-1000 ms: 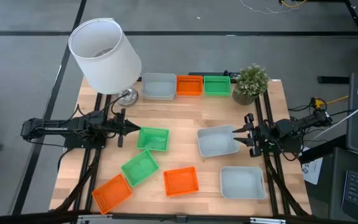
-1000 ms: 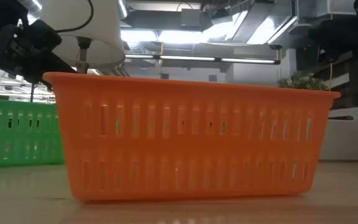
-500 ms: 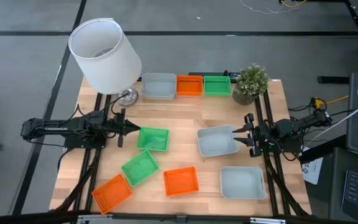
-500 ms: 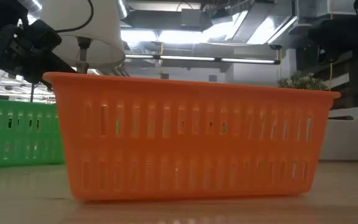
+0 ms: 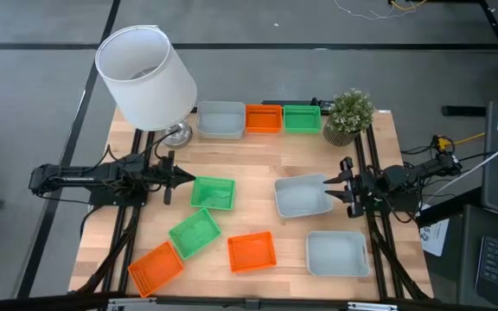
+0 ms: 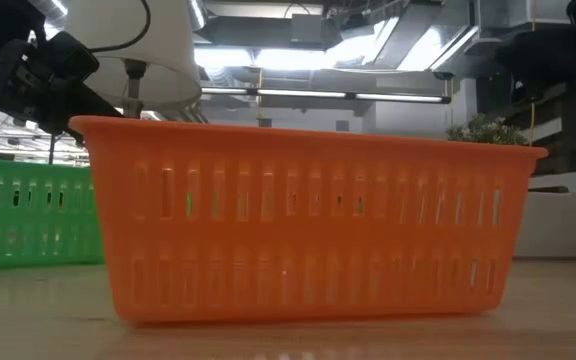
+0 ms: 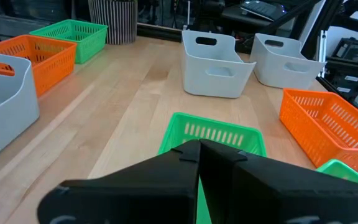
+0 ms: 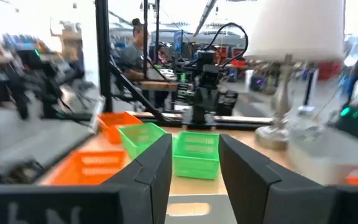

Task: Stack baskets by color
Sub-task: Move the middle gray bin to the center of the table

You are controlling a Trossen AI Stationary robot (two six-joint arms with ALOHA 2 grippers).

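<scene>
Nothing changed since the earlier frames. Left gripper point(image 5: 185, 179) clenched, empty, just beside green basket point(image 5: 213, 193). Right gripper point(image 5: 328, 187) partly open, raised beside grey basket point(image 5: 302, 197). Back row: grey point(image 5: 221, 119), orange point(image 5: 263, 118), green point(image 5: 302, 117) baskets, all empty. Front: green point(image 5: 194, 232), orange point(image 5: 156, 267), orange point(image 5: 252, 251), grey point(image 5: 336, 253), also empty.

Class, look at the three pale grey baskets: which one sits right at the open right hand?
The grey basket mid-table, directly before the right hand; the other two lie in the back row and near the front edge.
</scene>
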